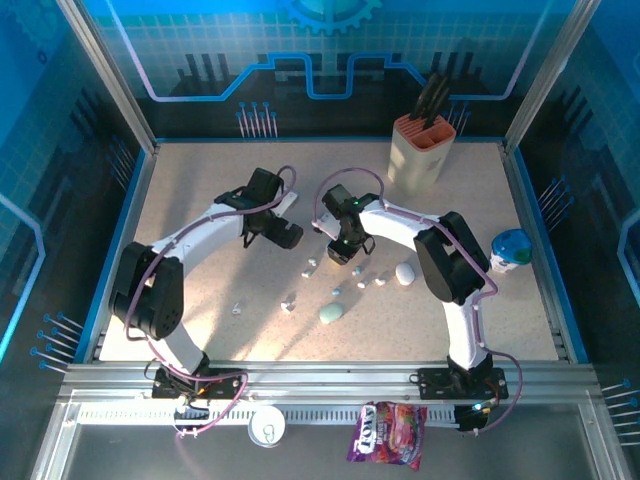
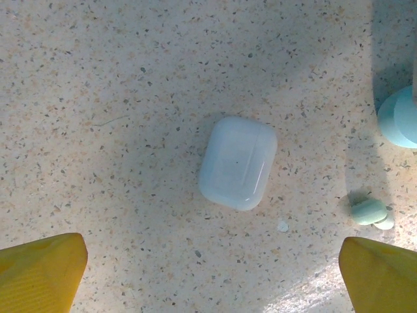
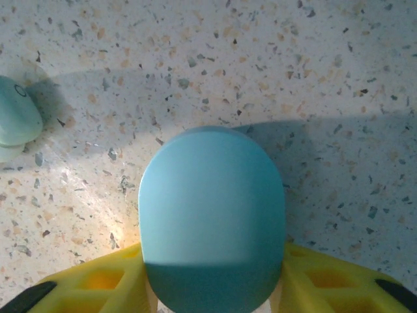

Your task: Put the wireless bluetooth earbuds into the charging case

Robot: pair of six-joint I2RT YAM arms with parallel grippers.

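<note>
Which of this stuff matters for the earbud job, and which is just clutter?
Job: blue charging case in the right fingers, white charging case, pale green earbud, scattered earbuds.
Lying about: knife block, snack bag, can, blue-lidded tub.

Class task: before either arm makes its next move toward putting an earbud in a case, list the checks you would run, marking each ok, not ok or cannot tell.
1. Right gripper holds the blue-green case: ok, clamped on both sides.
2. That case's lid is open: cannot tell, a smooth shell faces the camera.
3. Left gripper is open: ok, jaws wide apart.
4. White case is open: not ok, it lies shut.
5. An earbud is free to pick: ok, a pale green earbud lies loose near the white case.
</note>
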